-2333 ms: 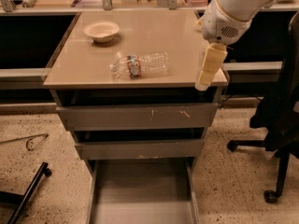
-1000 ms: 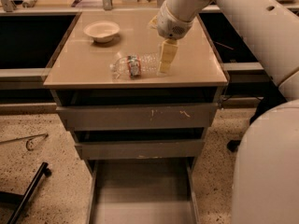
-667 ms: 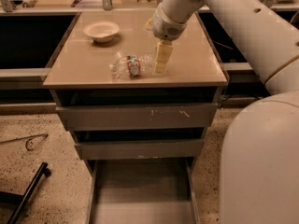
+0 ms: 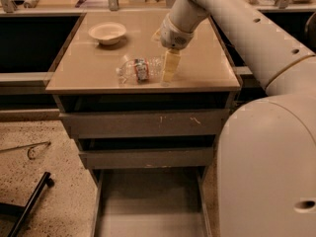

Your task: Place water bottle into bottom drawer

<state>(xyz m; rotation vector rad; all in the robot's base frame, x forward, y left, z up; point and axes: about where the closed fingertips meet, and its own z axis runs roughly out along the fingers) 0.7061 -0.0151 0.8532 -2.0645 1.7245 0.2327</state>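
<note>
The water bottle (image 4: pixel 140 69) lies on its side on the tan cabinet top (image 4: pixel 197 75), near the front edge, its label band facing up. My gripper (image 4: pixel 170 72) hangs from the white arm (image 4: pixel 237 28) and points down at the bottle's right end, touching or almost touching it. The bottom drawer (image 4: pixel 150 201) is pulled out below, its flat grey floor bare.
A white bowl (image 4: pixel 107 32) sits at the back left of the cabinet top. The scratched top drawer (image 4: pixel 143 123) and the middle drawer (image 4: pixel 148 158) stick out slightly. My white arm (image 4: pixel 269 172) fills the lower right side. A black bar (image 4: pixel 29 201) lies on the floor at left.
My gripper has moved left from the cabinet's right front corner to the bottle's right end and come down to it. The bottle has not moved.
</note>
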